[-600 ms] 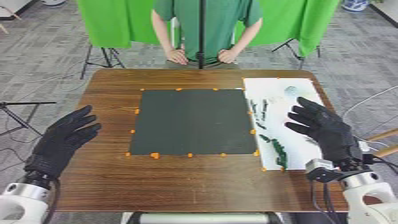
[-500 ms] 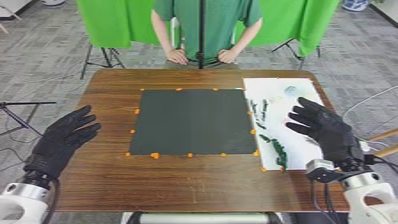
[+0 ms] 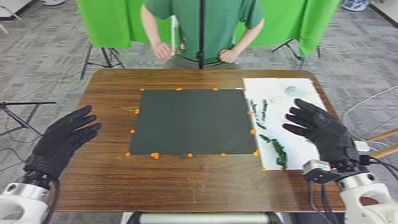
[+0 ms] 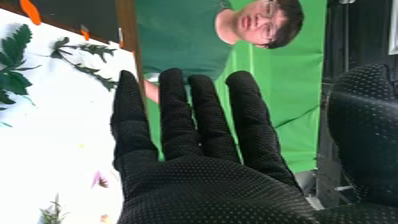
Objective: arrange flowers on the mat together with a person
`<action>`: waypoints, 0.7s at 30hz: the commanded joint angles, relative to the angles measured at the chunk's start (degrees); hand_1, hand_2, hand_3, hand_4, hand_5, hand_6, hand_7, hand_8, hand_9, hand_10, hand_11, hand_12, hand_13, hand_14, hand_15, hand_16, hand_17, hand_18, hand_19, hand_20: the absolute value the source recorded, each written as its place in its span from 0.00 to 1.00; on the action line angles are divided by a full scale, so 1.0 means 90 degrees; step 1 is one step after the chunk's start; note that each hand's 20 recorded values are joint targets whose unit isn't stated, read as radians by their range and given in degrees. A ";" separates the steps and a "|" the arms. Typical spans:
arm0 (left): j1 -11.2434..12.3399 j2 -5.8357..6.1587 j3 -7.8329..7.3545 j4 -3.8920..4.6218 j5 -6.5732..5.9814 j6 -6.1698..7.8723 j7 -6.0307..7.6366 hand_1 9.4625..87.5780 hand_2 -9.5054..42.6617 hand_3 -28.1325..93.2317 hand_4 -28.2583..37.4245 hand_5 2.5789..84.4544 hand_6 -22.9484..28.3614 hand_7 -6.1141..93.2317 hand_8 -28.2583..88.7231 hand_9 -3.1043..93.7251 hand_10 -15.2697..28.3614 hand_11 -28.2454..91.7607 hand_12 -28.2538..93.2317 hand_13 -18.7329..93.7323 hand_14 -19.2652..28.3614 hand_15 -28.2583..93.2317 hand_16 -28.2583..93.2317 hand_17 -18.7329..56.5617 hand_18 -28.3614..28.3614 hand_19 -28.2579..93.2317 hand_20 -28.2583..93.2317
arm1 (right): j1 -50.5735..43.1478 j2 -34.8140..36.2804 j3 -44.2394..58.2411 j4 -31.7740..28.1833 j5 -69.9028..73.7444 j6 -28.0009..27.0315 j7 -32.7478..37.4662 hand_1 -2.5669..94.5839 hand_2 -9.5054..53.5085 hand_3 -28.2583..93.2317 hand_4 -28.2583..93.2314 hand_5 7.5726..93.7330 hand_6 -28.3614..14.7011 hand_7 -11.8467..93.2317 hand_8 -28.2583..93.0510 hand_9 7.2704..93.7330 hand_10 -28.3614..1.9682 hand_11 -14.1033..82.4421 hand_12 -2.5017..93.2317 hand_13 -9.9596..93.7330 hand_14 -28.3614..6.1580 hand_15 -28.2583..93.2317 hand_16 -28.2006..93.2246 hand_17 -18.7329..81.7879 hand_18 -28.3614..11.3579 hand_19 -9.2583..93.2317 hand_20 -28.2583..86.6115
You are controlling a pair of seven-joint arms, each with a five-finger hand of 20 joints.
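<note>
Flanking the surface (image 3: 195,187) at its near corners, both hands show straight fingers held a little apart: the left hand (image 3: 64,137) at the left edge, the right hand (image 3: 333,142) over the right edge, where it covers part of the white sheet (image 3: 275,125). A thick green sprig (image 3: 280,152) lies on the sheet's near part, left of that hand. The flowers and leaves are on the sheet, just beside the dark mat (image 3: 191,120), which has orange dabs (image 3: 155,155) around its edges. Beyond the thick sprig, thin dark sprigs (image 3: 258,112) lie near the mat. A pale round thing (image 3: 291,91) sits at the sheet's far end, too faint to make out.

In the right wrist view, a feathery green sprig (image 4: 53,215) is cut off by the frame, a small pink flower (image 4: 100,180) lies near the glove, and the thumb is partly cut off.

Past the surface, a thin black pole (image 3: 202,30) stands before the green curtain (image 3: 311,25), with a black stand (image 3: 111,57) on the floor.
</note>
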 commanded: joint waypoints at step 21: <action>0.0033 -0.0057 0.0045 -0.0006 -0.0035 0.0140 -0.0074 0.24 0.16 0.80 0.05 0.37 0.54 0.24 0.16 0.33 0.63 0.39 0.38 0.39 0.73 0.49 0.23 0.16 0.89 0.62 0.30 | 0.0109 0.0073 -0.0088 -0.0005 -0.0031 0.0195 -0.0029 0.21 0.17 0.92 0.04 0.35 0.57 0.26 0.16 0.36 0.47 0.20 0.27 0.42 0.47 0.30 0.50 0.32 0.21 0.43 0.43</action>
